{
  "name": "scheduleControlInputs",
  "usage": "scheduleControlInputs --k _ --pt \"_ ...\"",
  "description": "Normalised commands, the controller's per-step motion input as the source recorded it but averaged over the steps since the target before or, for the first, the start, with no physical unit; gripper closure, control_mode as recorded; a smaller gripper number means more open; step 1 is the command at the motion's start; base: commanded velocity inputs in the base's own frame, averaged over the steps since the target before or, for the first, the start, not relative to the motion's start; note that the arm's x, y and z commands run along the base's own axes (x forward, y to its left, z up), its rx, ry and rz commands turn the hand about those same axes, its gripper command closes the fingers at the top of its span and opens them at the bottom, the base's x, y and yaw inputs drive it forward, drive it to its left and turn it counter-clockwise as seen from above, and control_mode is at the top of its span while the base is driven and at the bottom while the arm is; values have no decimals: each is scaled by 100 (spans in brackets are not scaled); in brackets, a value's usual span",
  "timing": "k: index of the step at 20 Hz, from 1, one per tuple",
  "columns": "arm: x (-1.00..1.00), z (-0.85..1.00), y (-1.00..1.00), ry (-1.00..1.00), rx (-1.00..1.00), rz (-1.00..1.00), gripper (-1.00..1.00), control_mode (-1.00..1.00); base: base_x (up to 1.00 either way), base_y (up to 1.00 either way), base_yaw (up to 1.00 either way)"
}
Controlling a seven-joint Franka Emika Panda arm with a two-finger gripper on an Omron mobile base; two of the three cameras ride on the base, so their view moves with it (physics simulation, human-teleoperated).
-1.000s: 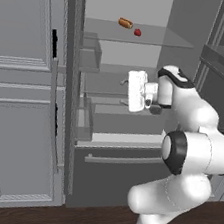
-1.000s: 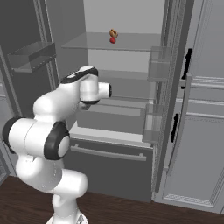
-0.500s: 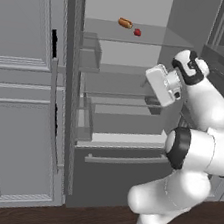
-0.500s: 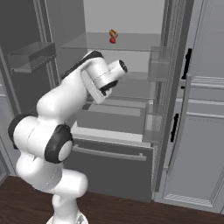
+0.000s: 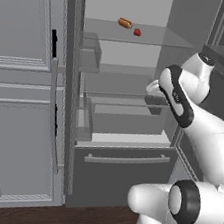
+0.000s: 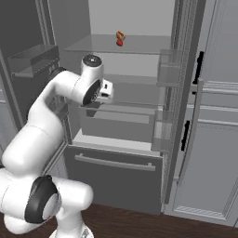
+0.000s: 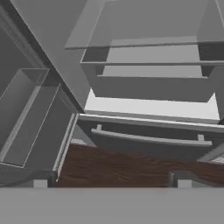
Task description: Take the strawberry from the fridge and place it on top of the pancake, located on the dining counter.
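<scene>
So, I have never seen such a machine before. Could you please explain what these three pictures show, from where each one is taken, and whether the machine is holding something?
The white machine is a robot arm on a base that can drive. It stands before an open fridge in a simulated kitchen. Two pictures come from cameras on the base, behind the arm to its left and right. The third comes from a camera on the hand, looking along the gripper, whose two grey fingertips rise at the bottom; it looks down at the bottom drawer and the wooden floor. On the upper glass shelf lie a small red strawberry and, beside it, an orange-brown hot-dog-like item. The gripper is open and holds nothing; it is below that shelf.
</scene>
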Motion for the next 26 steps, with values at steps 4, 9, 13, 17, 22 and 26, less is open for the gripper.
scheduleControlInputs --k 4,9,13,17,22,26 --pt "-46 26 13 -3 -19 -6 -100 -100 0 0 0" --pt "-86 5 -15 3 -1 -26 -100 -100 0 0 0" --pt "-76 15 -14 16 0 -31 -100 -100 0 0 0" --pt "-96 -19 -7 -4 3 -13 -100 -100 0 0 0" --pt "-76 -1 13 -12 4 12 -100 -100 0 0 0" --pt "-54 -1 2 -9 2 29 -100 -100 0 0 0"
